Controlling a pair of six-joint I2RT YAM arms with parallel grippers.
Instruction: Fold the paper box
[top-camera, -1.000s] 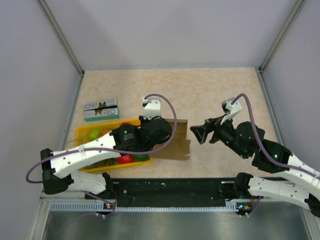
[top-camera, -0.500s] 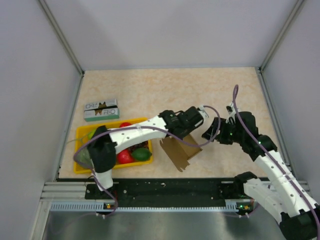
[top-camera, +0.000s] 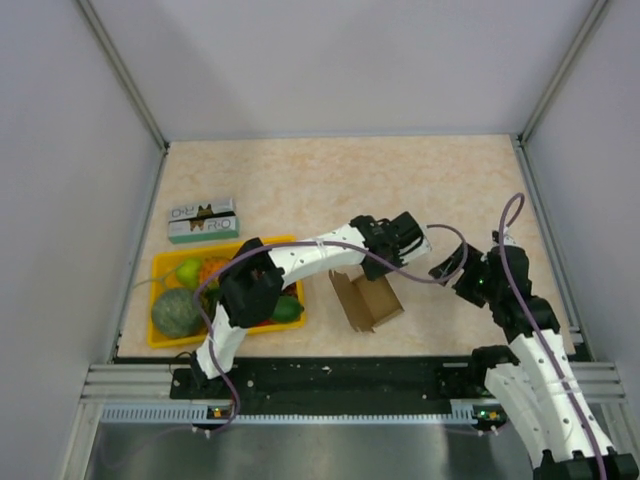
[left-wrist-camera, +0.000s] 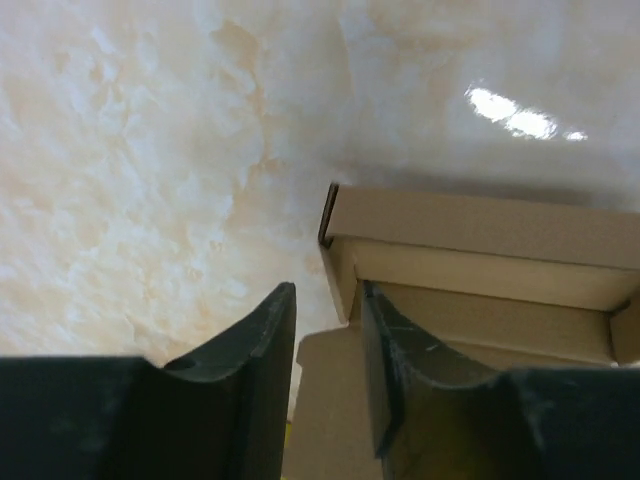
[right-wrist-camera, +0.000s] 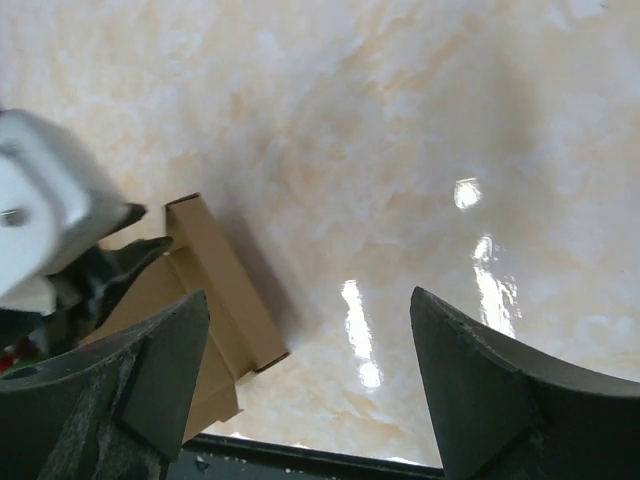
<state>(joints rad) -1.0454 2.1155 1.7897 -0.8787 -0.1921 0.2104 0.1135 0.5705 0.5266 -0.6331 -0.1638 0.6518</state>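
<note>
Half done, we'd say: the paper box (top-camera: 368, 303) sits at lower centre of the overhead view, walls partly up, top open. The left gripper (left-wrist-camera: 328, 290) hovers at one wall, jaws slightly parted. The right gripper (right-wrist-camera: 308, 300) is spread wide and empty. The closing flaps look left to do.

**Setting:** robotics lab test cell.
**Evidence:** left arm (top-camera: 300, 258) and right arm (top-camera: 545, 375), 2 white cabled units, bolted to a black base plate (top-camera: 340, 375) and slotted aluminium rail (top-camera: 330, 412) behind the left gripper (left-wrist-camera: 327, 295) and right gripper (right-wrist-camera: 307, 300); plain grey panels (top-camera: 340, 60) in metal framing on 3 sides; beige marbled table top (top-camera: 400, 170) beneath both.
</note>
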